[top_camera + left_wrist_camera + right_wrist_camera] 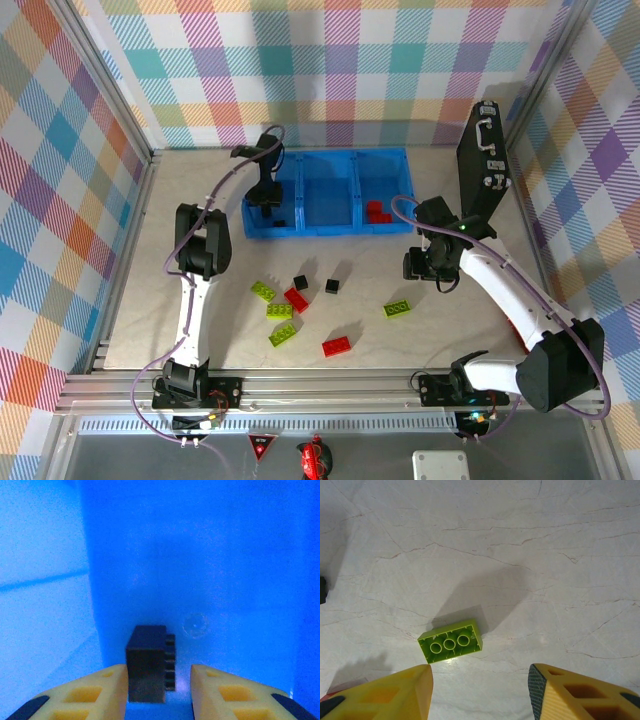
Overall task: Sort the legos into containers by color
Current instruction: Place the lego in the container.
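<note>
The left end effector (159,685) and right end effector (481,680) both point down — jaws parted.

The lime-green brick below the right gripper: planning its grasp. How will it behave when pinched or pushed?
The lime-green brick looks like hard plastic: probably rigid, light. Lying flat, studs down, it should not roll or tip. A push likely slides it across the smooth table.

The containers (330,231) are rendered in bright translucent blue. The legos are coloured variously: a lime-green lego (397,309), a red lego (336,346), a black lego (332,286). The table (380,265) is marked white with thin brownish veins. The walls (330,70) are covered in pastel plaid. The briefcase (480,165) is coloured black, and the right gripper (480,672) yellow with black pads.
</note>
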### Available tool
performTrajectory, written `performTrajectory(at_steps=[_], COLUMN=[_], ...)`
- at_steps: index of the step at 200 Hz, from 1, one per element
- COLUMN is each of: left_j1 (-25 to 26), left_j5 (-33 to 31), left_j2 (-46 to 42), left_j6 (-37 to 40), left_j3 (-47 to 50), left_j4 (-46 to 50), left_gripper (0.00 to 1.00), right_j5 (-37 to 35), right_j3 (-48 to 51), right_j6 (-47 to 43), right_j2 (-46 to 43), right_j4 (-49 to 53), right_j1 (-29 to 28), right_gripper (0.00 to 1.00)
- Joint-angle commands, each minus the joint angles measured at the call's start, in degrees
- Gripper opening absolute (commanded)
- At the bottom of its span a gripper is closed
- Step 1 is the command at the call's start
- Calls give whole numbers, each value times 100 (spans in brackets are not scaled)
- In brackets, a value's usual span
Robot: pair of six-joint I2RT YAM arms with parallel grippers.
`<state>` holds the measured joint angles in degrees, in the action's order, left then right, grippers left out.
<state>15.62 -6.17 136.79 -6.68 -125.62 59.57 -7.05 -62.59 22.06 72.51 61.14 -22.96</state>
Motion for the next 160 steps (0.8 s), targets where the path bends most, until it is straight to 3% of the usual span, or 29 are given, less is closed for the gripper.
performTrajectory(at_steps=[1, 160], left_j1=[-41, -283], left_j5=[340, 916], left_j2=[-672, -3593], left_j6=[-103, 208], left_j3=[201, 3041], left_j4=[139, -99], left_gripper=[37, 38], right_j5=[19, 298], right_j3=[-158, 320], right_j6=[75, 62], right_j2=[-107, 251], right_j4=[90, -42], right_j1=[-49, -177], right_gripper=[55, 55])
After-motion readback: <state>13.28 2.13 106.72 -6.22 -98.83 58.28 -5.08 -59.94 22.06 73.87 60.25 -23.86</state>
